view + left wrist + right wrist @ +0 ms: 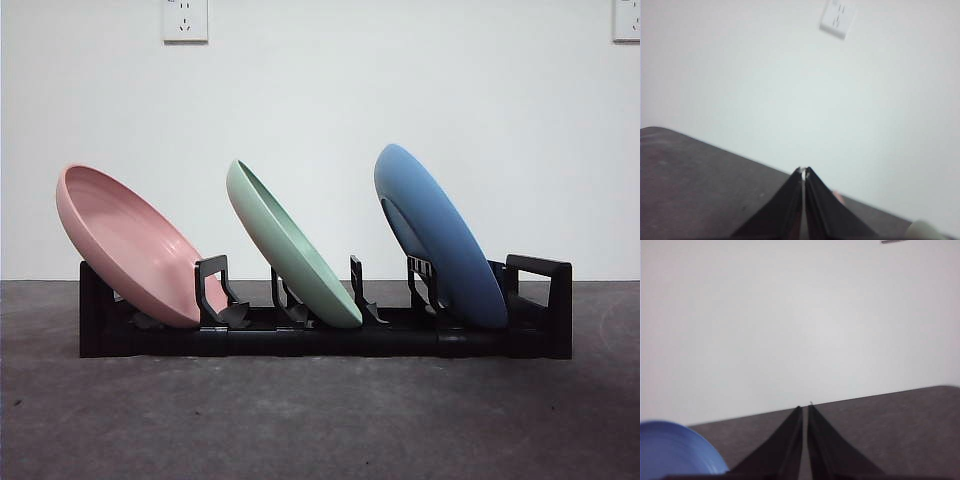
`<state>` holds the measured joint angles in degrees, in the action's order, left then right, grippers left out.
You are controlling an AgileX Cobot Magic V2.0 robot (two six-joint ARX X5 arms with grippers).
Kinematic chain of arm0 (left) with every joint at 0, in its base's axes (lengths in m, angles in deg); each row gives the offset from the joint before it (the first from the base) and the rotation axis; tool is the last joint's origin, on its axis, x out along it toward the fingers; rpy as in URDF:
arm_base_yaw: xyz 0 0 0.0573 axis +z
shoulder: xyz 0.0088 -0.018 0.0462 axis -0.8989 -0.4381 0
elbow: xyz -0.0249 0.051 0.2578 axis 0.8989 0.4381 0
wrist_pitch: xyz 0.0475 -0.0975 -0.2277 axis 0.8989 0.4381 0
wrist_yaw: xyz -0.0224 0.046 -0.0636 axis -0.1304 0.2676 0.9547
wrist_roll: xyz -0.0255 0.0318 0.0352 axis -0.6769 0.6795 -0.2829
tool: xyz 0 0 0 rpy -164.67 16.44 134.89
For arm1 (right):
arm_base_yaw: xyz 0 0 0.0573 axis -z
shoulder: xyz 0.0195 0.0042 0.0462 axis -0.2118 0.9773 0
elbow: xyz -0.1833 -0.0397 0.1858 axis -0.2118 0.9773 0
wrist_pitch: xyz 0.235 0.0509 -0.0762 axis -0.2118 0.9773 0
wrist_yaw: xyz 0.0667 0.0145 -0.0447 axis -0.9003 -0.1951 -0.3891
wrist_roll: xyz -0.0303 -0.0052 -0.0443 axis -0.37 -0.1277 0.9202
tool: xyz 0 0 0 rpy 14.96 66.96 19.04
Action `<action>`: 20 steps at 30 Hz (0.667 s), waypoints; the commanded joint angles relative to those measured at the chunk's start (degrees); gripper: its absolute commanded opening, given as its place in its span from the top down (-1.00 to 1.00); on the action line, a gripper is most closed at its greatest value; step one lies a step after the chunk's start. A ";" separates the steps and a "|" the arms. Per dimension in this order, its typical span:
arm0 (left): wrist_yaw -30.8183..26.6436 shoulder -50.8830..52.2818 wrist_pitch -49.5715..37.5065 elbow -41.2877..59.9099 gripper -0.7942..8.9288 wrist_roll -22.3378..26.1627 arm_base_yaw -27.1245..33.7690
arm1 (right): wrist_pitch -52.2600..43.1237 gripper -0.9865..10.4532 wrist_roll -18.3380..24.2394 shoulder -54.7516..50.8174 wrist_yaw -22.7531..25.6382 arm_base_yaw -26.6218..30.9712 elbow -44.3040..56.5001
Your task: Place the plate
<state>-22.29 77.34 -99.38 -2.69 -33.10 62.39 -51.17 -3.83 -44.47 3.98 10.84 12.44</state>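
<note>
The front view showed the black rack with pink plate, green plate and blue plate all leaning left; the left gripper and right gripper were clenched, holding nothing.

Three plates stand tilted in a slotted rack that sits on the table before the wall. Taking the middle plate as centre, one plate lies at nine o'clock and another at three o'clock, each apart from its neighbour. All lean toward nine o'clock. Two wall sockets, it seems, sit high behind: one at eleven o'clock, one at two.
</note>
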 commanded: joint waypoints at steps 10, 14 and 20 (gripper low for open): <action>1.64 -5.27 24.26 -19.69 0.82 -3.32 0.00 | 19.32 0.80 -10.45 8.28 -10.29 -0.04 -16.76; 5.99 -10.91 34.01 -28.30 0.82 1.77 0.00 | 27.50 0.80 -5.99 15.19 -16.02 -0.04 -25.14; 12.66 -20.98 47.65 -39.36 0.82 6.62 0.00 | 38.66 0.80 -0.37 25.40 -21.05 -0.04 -36.70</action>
<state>-10.40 57.76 -53.09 -40.33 -29.08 62.39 -13.80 -7.26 -20.58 -16.47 10.84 -22.20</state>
